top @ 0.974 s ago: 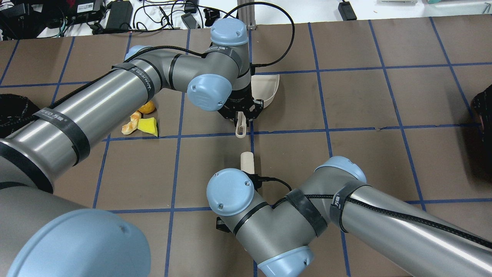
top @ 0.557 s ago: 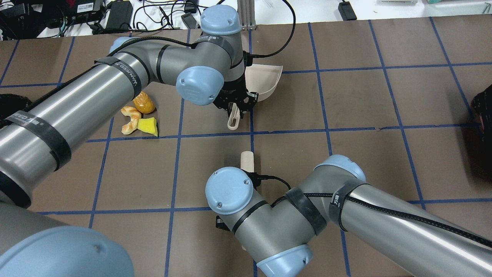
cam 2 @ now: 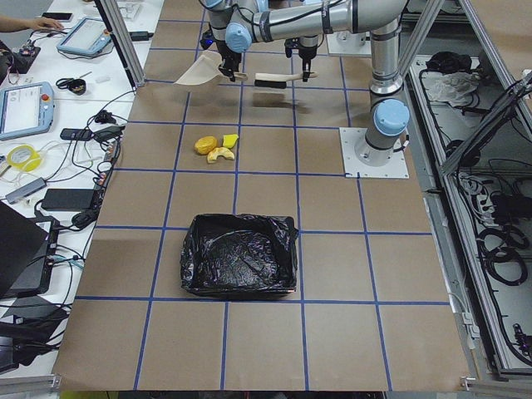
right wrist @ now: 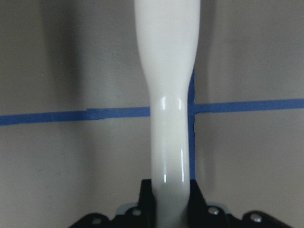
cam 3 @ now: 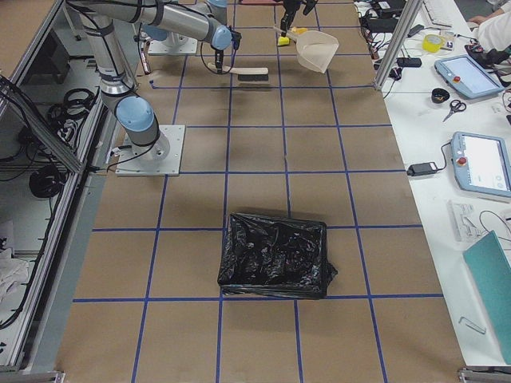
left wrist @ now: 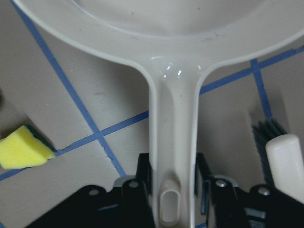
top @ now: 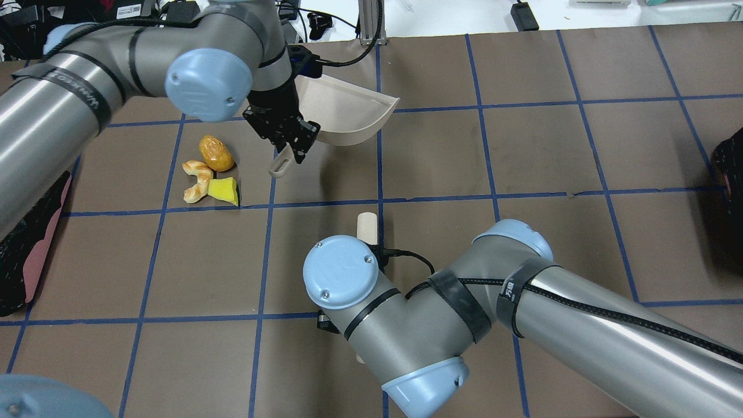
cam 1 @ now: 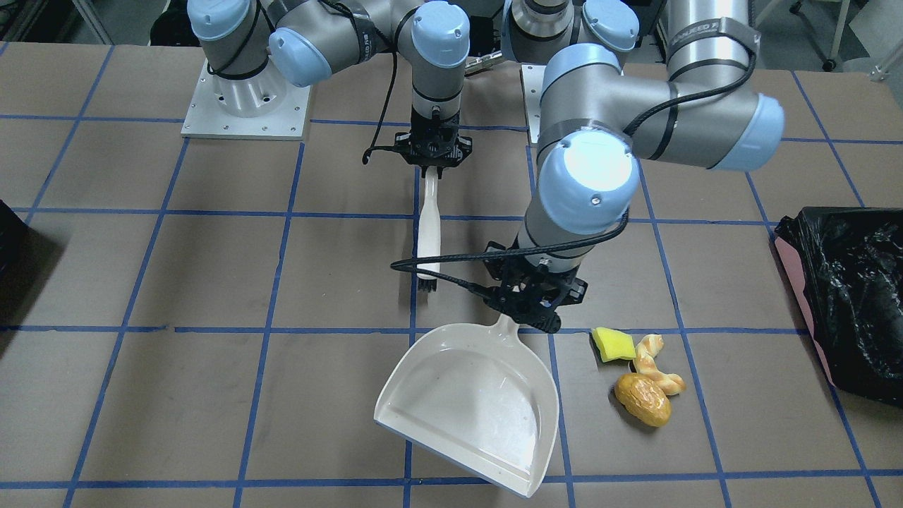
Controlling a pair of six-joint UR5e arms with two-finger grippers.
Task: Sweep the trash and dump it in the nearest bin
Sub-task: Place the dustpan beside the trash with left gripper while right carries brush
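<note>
My left gripper [cam 1: 530, 309] is shut on the handle of the white dustpan [cam 1: 469, 402], which it holds tilted just right of the trash in the overhead view [top: 348, 113]. The trash lies in a tight group on the table: a yellow sponge wedge [cam 1: 611, 343], a beige twisted pastry [cam 1: 657, 368] and a golden-brown lump [cam 1: 642, 400]. The sponge also shows in the left wrist view [left wrist: 23, 149]. My right gripper [cam 1: 433, 156] is shut on the white handle of a brush [cam 1: 428, 226] with dark bristles. The pink-sided bin [cam 1: 843, 296] with its black bag stands beyond the trash.
A second black-bagged bin [cam 3: 275, 255] stands toward the table's other end, showing as a dark shape at the overhead view's right edge [top: 730, 159]. Cables and boxes lie past the table's far edge [top: 174, 23]. Blue tape lines grid the brown table [top: 522, 244].
My left arm has swung left in the overhead view, carrying the dustpan closer to the trash and turning it. The right arm has shifted only slightly with the brush.
</note>
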